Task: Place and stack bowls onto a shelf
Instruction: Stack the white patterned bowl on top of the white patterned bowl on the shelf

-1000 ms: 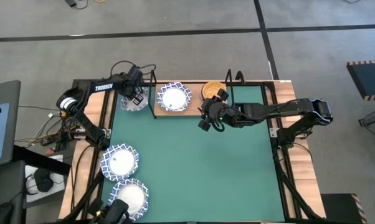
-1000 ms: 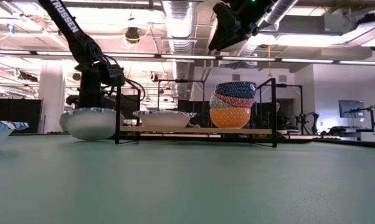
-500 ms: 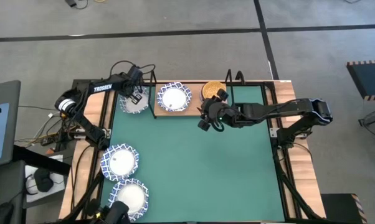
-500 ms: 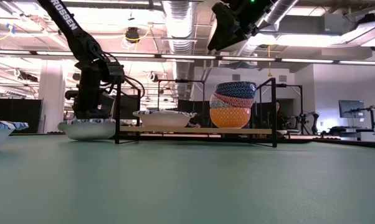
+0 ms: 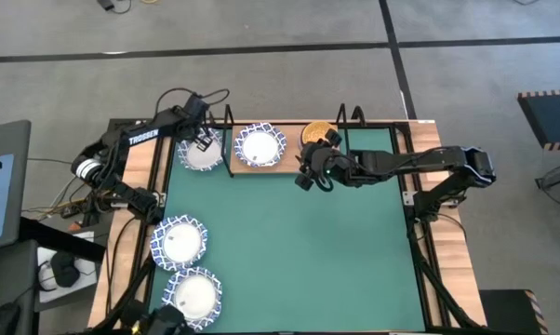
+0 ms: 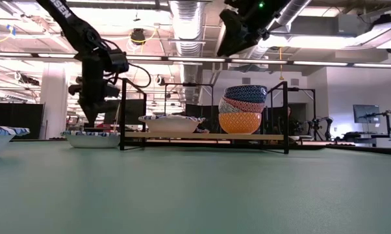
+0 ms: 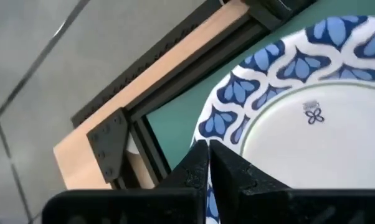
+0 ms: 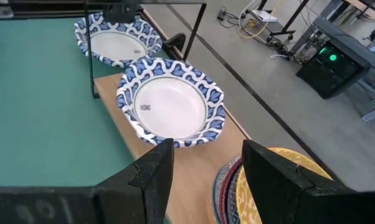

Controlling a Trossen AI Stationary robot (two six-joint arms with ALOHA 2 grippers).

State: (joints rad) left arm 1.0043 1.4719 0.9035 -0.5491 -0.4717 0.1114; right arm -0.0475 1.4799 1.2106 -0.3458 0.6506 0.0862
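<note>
A white bowl with a blue lattice rim rests flat on the green mat, just left of the shelf. My left gripper is shut just above it. The light-wood shelf carries another large lattice bowl. It also holds a stack of small bowls, orange-yellow at the bottom and dark on top. My right gripper hovers open, high above the shelf's near edge. My left gripper holds nothing between its two fingers. It comes from above, pointing down, at the far side of the bowl. The bowl sits level with its base on the mat.
Two more large lattice bowls lie on the mat near the table's left near corner. The shelf's black wire end supports stand upright at both ends. The middle and right of the green mat is bare.
The bowl under my left gripper was tipped up with its underside toward the near edge. It has since come down and now lies flat on the mat. My left gripper has closed and moved up.
</note>
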